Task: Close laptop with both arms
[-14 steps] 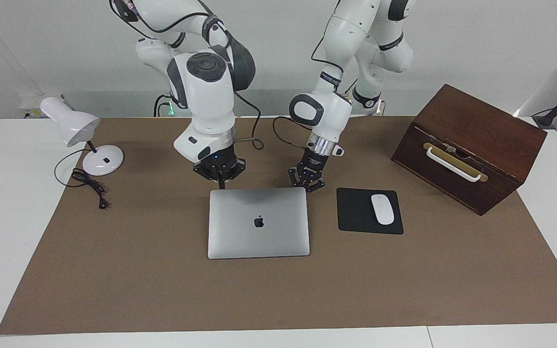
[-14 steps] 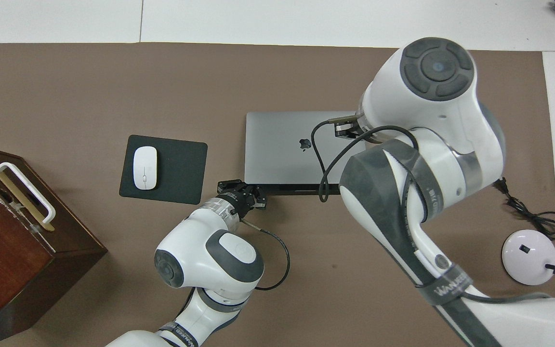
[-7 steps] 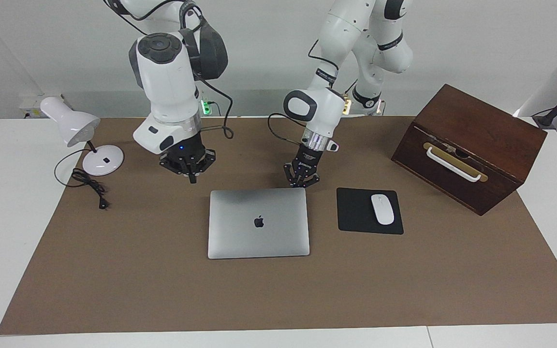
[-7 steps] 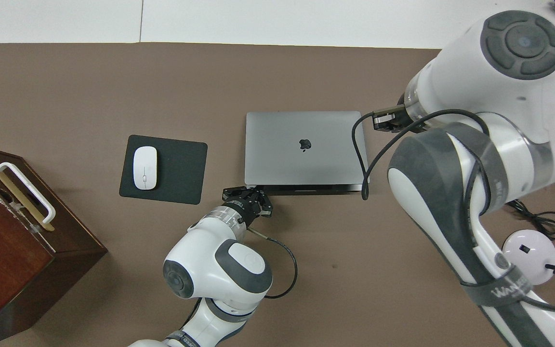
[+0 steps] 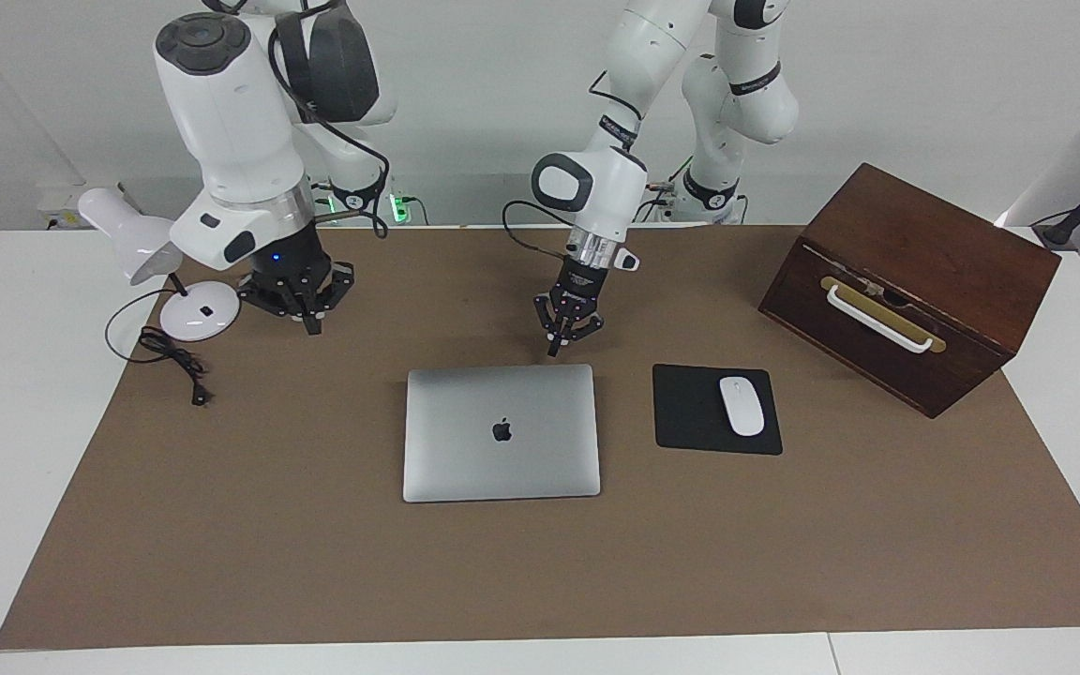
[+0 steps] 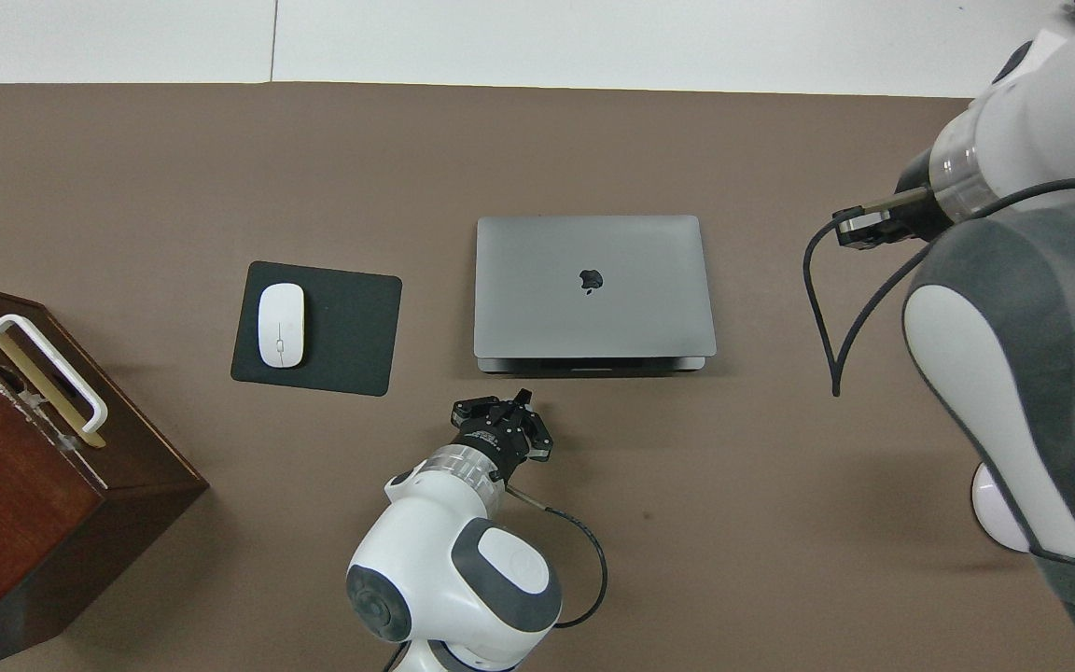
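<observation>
The silver-grey laptop (image 5: 501,431) (image 6: 593,285) lies flat on the brown mat with its lid down and the apple logo facing up. My left gripper (image 5: 555,351) (image 6: 524,398) hangs shut, holding nothing, over the mat just off the laptop's robot-side edge, near the corner toward the left arm's end. My right gripper (image 5: 307,327) is raised over the mat beside the lamp base, well clear of the laptop, its fingertips together and nothing in them. In the overhead view that gripper shows beside the right arm's wrist.
A black mouse pad (image 5: 690,412) with a white mouse (image 5: 742,405) lies beside the laptop toward the left arm's end. A dark wooden box (image 5: 915,281) with a white handle stands past it. A white desk lamp (image 5: 198,314) and its cord (image 5: 174,361) sit at the right arm's end.
Both grippers have pulled back from the laptop's robot-side edge. The right arm swung up and out toward the lamp. The left gripper lifted and withdrew a little. The laptop stayed still.
</observation>
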Available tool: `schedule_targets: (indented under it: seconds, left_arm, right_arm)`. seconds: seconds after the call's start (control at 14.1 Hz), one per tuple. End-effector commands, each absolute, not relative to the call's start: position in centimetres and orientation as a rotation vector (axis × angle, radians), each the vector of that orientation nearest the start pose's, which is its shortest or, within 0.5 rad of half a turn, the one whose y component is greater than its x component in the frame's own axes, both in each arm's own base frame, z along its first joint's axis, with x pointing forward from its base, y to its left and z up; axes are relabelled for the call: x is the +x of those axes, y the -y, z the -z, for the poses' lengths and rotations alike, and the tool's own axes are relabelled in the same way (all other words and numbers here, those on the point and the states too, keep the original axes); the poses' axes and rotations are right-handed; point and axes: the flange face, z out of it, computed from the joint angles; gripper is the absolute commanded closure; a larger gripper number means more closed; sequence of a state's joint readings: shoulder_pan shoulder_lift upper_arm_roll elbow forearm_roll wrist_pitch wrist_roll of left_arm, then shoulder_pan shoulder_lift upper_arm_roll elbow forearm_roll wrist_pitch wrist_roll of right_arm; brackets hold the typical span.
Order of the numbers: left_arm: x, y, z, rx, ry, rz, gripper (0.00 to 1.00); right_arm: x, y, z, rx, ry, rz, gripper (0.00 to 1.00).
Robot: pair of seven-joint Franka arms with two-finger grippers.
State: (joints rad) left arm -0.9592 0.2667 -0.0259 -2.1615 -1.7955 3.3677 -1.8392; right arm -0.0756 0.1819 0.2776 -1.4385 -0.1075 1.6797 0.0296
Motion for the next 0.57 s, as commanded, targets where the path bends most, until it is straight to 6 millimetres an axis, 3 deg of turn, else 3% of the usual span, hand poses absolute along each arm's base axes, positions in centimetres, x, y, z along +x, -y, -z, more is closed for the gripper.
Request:
schedule_targets:
  seconds: [0.0, 0.07, 0.5]
  left_arm:
    - [35.6, 35.9, -31.5, 0.49, -2.43, 0.377, 1.0]
    - [35.0, 35.8, -31.7, 0.499, -2.428, 0.374, 1.0]
    - [35.2, 34.5, -33.9, 0.578, -2.365, 0.333, 1.0]
  right_arm:
    - [60.6, -7.7, -60.7, -3.162, 0.271, 0.098, 0.25]
    - [60.4, -7.1, -61.1, -3.161, 0.279, 0.103, 0.0]
    - [58.5, -5.8, -63.2, -3.17, 0.258, 0.065, 0.0]
